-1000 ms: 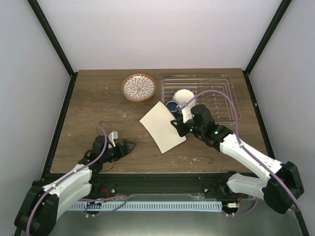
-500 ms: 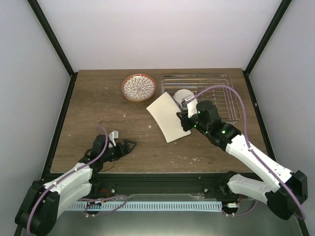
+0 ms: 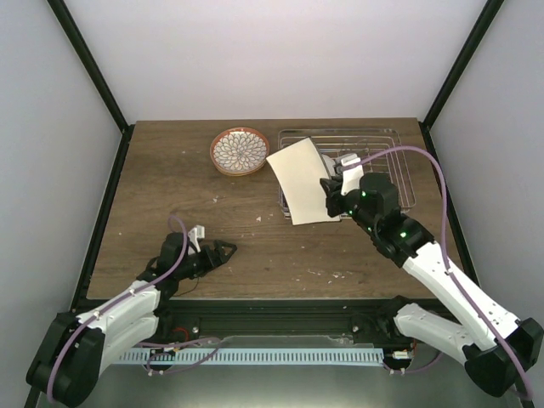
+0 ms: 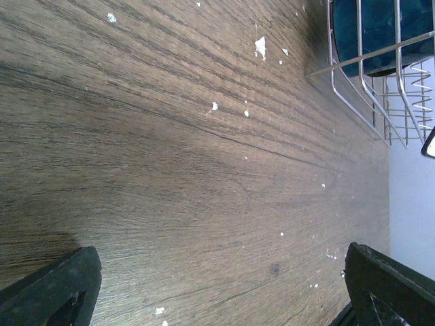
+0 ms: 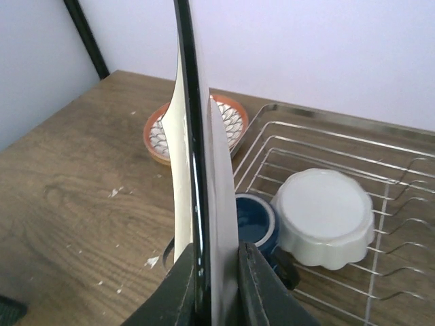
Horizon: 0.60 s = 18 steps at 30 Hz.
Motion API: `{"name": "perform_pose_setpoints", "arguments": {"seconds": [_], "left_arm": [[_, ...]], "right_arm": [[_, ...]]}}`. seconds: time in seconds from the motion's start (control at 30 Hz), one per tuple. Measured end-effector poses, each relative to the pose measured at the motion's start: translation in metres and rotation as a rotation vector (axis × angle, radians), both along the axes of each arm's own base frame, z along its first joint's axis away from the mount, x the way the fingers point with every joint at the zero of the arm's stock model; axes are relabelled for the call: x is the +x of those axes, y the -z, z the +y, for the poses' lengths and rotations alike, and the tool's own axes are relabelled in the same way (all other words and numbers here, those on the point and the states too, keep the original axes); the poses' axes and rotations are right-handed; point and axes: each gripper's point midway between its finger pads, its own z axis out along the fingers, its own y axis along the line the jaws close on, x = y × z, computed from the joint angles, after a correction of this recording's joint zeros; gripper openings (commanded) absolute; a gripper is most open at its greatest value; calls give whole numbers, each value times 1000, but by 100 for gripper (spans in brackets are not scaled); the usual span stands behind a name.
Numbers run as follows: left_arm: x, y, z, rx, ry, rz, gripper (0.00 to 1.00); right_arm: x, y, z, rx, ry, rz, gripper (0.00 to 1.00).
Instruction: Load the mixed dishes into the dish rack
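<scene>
Cream plate (image 3: 297,183) on edge, long axis near upright, clasped by right hand (image 3: 332,198); left hand (image 3: 226,251) released.

I see the rack's (image 3: 384,151) near-left corner taken: mug (image 5: 255,219) & bowl (image 5: 326,214) side by side, seemingly touching. Bars to the right & behind them are bare, so there's room. Cream plate (image 3: 297,183), on edge in R gripper (image 3: 330,192), hangs over the rack's left rim above the mug & blocks that side. Round plate (image 3: 240,151) sits just left of the rack. Mid table (image 3: 170,187) is bare wood. L gripper (image 3: 224,252), jaws wide, sits low front-left, well apart.
</scene>
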Motion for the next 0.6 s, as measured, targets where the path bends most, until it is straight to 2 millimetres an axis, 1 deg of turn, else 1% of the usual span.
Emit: {"name": "perform_pose_setpoints", "arguments": {"seconds": [0.23,0.4,0.47,0.6], "left_arm": [[1,0,-1,-1,0,-3,100],[2,0,-1,0,6,-6,100],[2,0,-2,2,7,-7,100],[2,0,-2,4,10,-10,100]], "right_arm": [[9,-19,-26,8,113,-72,1],[21,-27,-47,13,164,-108,1],[29,-25,-58,-11,193,-110,1],[50,-10,-81,-64,251,-72,1]]}}
